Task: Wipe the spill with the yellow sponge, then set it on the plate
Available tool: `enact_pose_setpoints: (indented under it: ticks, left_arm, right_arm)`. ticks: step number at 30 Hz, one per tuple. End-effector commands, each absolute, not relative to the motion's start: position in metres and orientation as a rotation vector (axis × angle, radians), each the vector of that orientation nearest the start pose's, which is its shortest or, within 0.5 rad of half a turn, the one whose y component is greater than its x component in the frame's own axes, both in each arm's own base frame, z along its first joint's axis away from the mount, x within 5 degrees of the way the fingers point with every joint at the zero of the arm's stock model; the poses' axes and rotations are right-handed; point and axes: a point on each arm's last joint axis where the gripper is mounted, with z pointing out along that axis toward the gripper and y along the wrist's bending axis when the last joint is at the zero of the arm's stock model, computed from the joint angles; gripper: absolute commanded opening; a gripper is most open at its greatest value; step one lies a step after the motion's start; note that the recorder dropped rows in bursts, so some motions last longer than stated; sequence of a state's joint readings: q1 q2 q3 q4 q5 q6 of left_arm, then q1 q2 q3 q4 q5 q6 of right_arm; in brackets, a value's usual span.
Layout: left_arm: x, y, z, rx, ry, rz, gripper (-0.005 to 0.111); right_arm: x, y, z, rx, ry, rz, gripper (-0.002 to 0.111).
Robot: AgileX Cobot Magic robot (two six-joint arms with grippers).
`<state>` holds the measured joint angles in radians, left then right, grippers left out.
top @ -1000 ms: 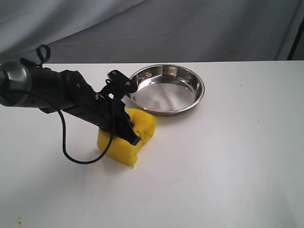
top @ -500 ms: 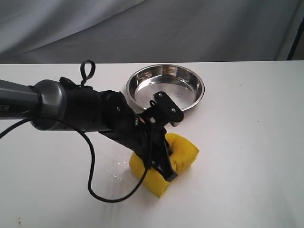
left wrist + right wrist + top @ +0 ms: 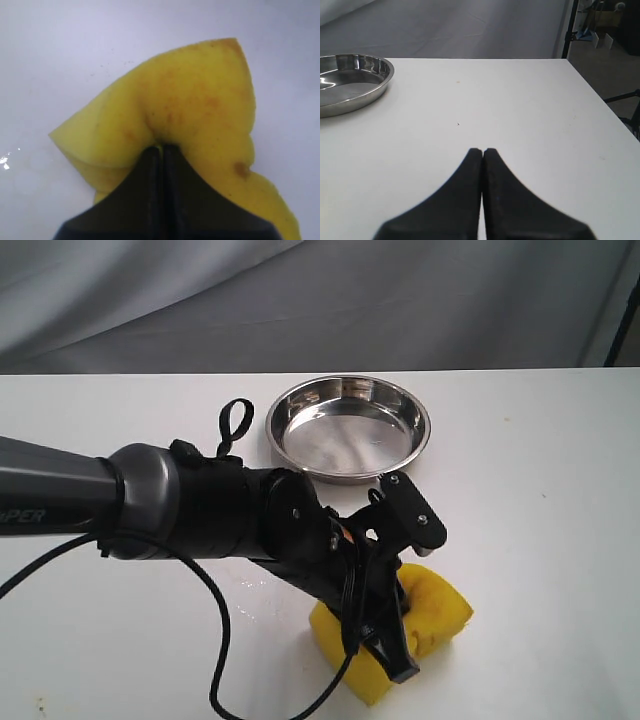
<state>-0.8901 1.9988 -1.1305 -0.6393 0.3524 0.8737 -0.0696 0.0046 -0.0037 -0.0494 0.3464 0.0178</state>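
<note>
Your left fingers (image 3: 398,660) are pressed together on the yellow sponge (image 3: 440,615), pinching a fold of foam at its middle (the wrist view shows the block creased into a V around the tips). The sponge sits under and just ahead of them, pressed onto the bench (image 3: 540,520), its long axis running across the line of the fingers. No amber spill shows anywhere; it may lie under the foam, and only faint wet glints show on the bench behind the fingers.

The move to come turns on the plate (image 3: 350,435). It lies well apart from the sponge, behind the fingers and past the wrist, so you will have to lift and draw back to reach it. It holds nothing. Your right fingers (image 3: 476,155) are pressed together on nothing, so the left arm carries this.
</note>
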Motion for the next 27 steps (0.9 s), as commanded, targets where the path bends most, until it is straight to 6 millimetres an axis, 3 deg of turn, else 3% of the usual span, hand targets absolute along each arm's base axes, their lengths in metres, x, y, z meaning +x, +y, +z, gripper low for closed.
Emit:
enact_pose_setpoints:
  ticks: [1,4,6,13,17,19,23,27]
  left_arm:
    - [0.226,-0.313,0.117,1.641,2.159,-0.407,0.000]
    - [0.242,-0.302,0.118,1.576,2.175,-0.378,0.000]
    - [0.259,-0.284,0.115,1.508,2.231,-0.356,0.000]
    - [0.327,-0.169,0.099,1.091,2.483,-0.226,0.000]
    - [0.354,-0.107,0.099,0.816,2.541,-0.147,0.000]
    - [0.358,-0.086,0.099,0.713,2.582,-0.155,0.000]
    - [0.351,-0.086,0.096,0.770,2.643,-0.223,0.000]
    - [0.337,-0.117,0.093,0.948,2.624,-0.356,0.000]
  right_arm:
    - [0.053,-0.005,0.182,0.042,1.826,-0.087,0.000]
    - [0.053,-0.005,0.182,0.042,1.826,-0.087,0.000]
    - [0.053,-0.005,0.182,0.042,1.826,-0.087,0.000]
    - [0.053,-0.005,0.182,0.042,1.826,-0.087,0.000]
    - [0.053,-0.005,0.182,0.042,1.826,-0.087,0.000]
    - [0.053,-0.005,0.182,0.042,1.826,-0.087,0.000]
    - [0.053,-0.005,0.182,0.042,1.826,-0.087,0.000]
    - [0.053,-0.005,0.182,0.042,1.826,-0.087,0.000]
